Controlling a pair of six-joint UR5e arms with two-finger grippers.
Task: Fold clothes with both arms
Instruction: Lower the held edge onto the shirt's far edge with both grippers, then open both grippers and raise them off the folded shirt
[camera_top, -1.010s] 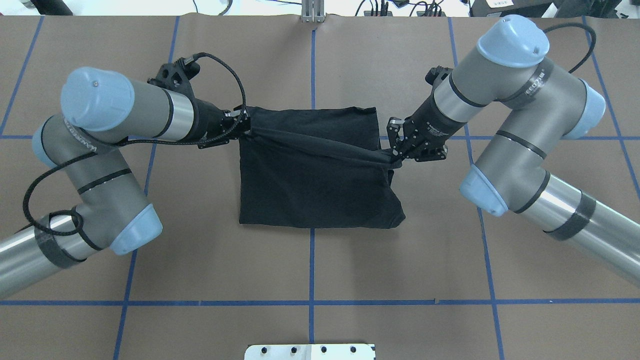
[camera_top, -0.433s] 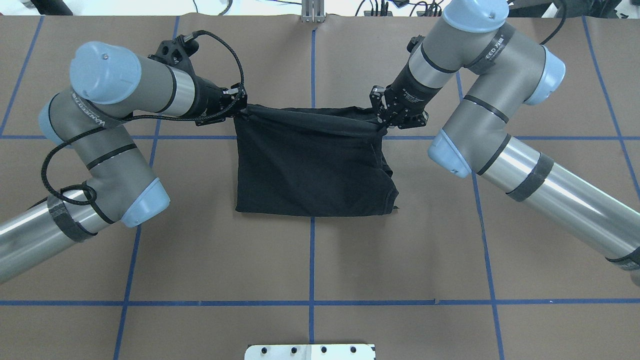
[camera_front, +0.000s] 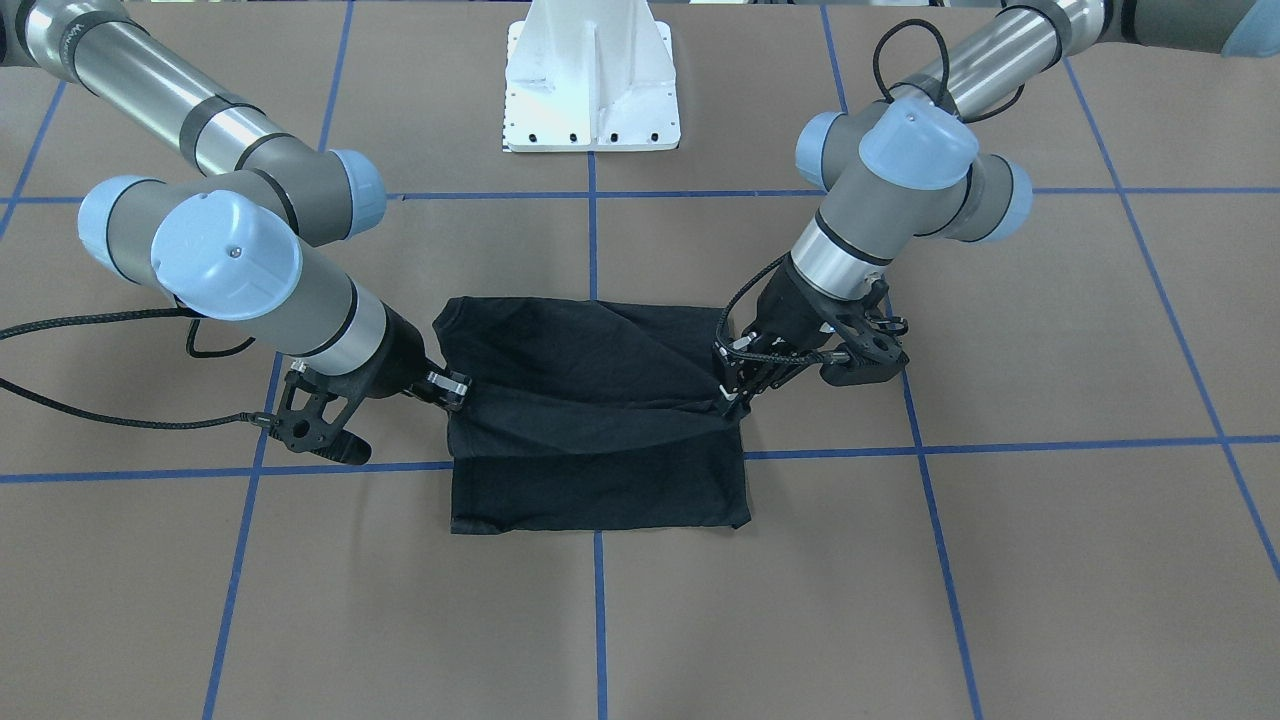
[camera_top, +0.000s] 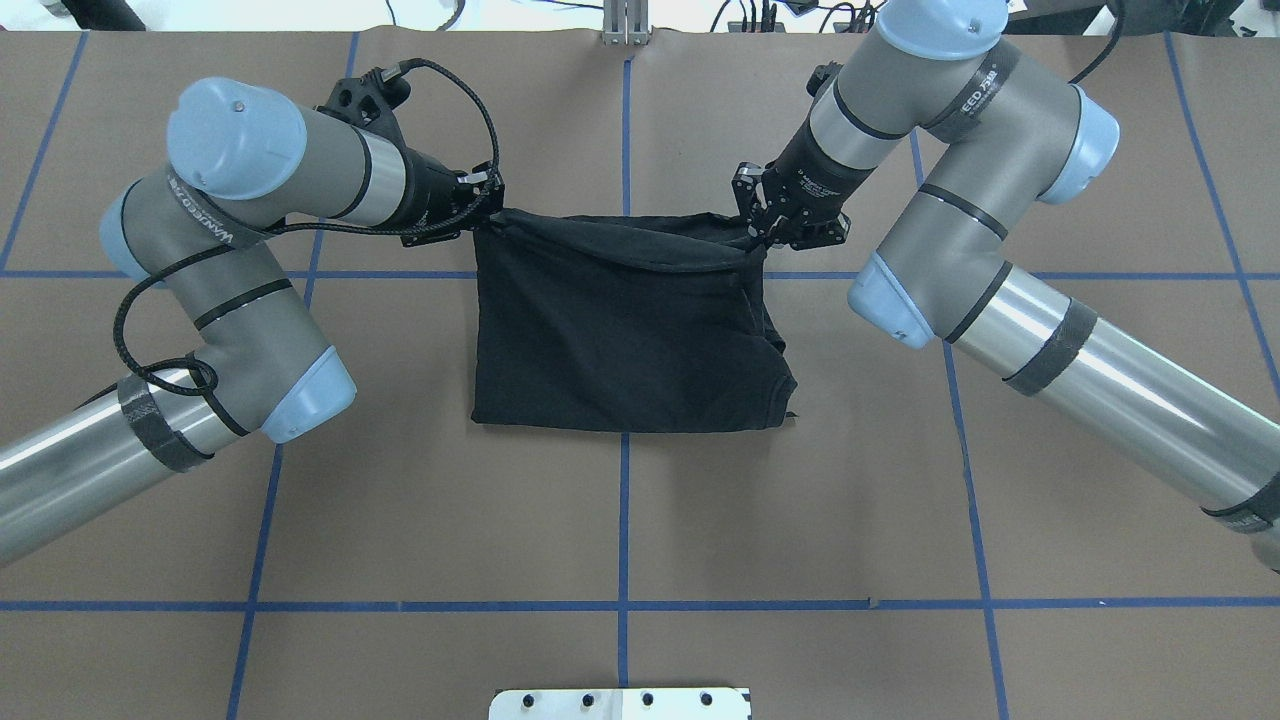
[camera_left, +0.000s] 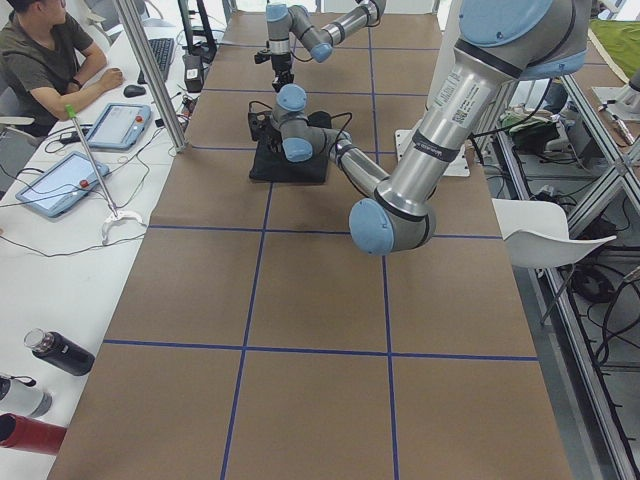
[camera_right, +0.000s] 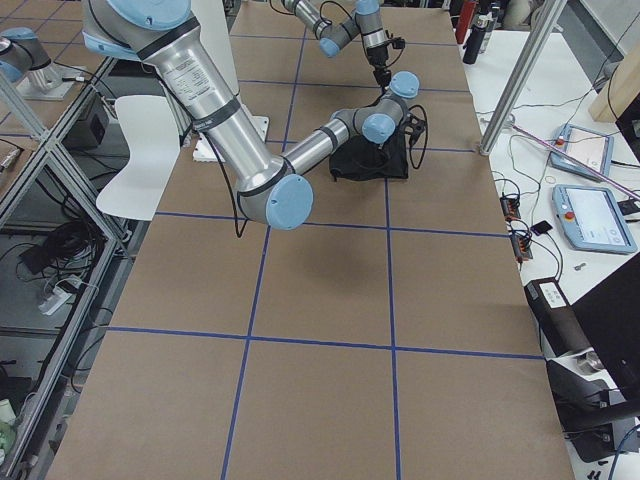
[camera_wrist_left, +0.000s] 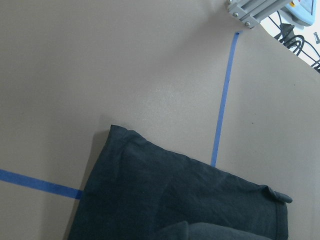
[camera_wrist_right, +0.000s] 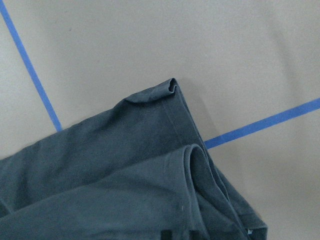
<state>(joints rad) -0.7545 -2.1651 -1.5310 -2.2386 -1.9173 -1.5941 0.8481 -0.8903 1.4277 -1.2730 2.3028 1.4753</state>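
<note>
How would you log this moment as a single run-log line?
stage: folding | left gripper: shut on T-shirt corner | right gripper: shut on other corner | held edge: lifted between grippers

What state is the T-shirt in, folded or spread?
Partly folded: the T-shirt lies doubled, left gripper and right gripper holding the upper layer's corners.

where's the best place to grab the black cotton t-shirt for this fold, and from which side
Take the black cotton T-shirt at the two end corners of its raised edge, each from its outer side. The middle lies flat with nothing to pinch; the corners bunch into ridges. The black two-finger left gripper and right gripper are shut there.
</note>
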